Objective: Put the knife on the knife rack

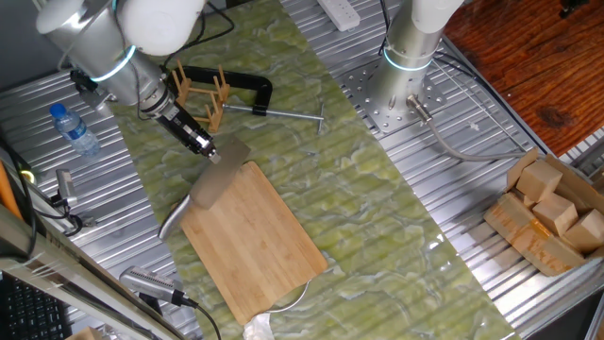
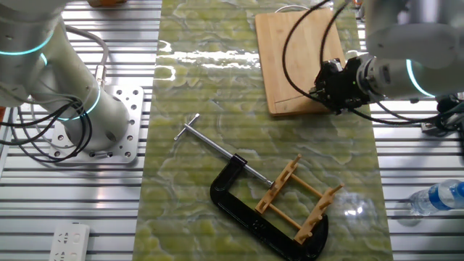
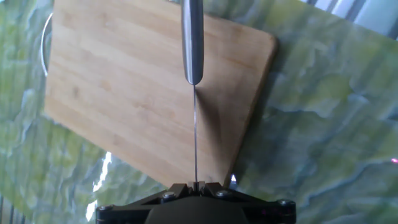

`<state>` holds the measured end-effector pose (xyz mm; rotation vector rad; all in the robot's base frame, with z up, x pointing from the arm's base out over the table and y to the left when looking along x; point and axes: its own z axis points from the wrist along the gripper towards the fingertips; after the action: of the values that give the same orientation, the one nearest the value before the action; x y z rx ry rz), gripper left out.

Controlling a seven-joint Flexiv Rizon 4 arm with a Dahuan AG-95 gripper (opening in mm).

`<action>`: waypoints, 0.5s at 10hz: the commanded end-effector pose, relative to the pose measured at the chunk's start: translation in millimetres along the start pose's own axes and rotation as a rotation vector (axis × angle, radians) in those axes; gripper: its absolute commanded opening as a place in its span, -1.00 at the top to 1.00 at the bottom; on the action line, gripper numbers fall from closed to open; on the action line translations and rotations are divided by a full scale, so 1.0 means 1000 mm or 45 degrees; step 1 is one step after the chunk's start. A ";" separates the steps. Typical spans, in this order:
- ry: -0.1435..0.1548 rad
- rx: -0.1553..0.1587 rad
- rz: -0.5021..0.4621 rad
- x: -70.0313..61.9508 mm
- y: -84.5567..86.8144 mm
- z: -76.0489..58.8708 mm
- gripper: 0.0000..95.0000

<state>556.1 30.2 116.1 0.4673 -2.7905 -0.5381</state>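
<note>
My gripper (image 1: pixel 206 148) is shut on the knife (image 1: pixel 215 181), pinching the far end of its grey blade. The blade hangs tilted over the far-left edge of the bamboo cutting board (image 1: pixel 260 236), with the silver handle (image 1: pixel 173 221) pointing down-left. In the hand view the blade (image 3: pixel 195 137) shows edge-on as a thin line running from my gripper (image 3: pixel 196 185) to the handle (image 3: pixel 193 37). The knife rack (image 1: pixel 200 90), light wooden pegs on a frame, stands behind my gripper. It also shows in the other fixed view (image 2: pixel 297 199), apart from my gripper (image 2: pixel 333 85).
A black C-clamp (image 1: pixel 241 85) with a steel bar grips the rack's base (image 2: pixel 246 210). A water bottle (image 1: pixel 74 127) lies at the left. A second arm's base (image 1: pixel 406 57) stands at the back. A box of wooden blocks (image 1: pixel 552 212) sits at the right.
</note>
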 end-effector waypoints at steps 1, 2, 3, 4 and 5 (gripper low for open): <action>-0.018 0.065 0.047 -0.003 0.003 -0.003 1.00; -0.030 0.070 0.056 -0.004 0.004 -0.003 1.00; -0.055 0.075 0.085 -0.004 0.005 -0.004 1.00; -0.085 0.094 0.115 -0.006 0.008 -0.006 1.00; -0.102 0.103 0.141 -0.008 0.010 -0.007 1.00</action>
<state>562.0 38.6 124.1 0.3278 -2.8938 -0.4336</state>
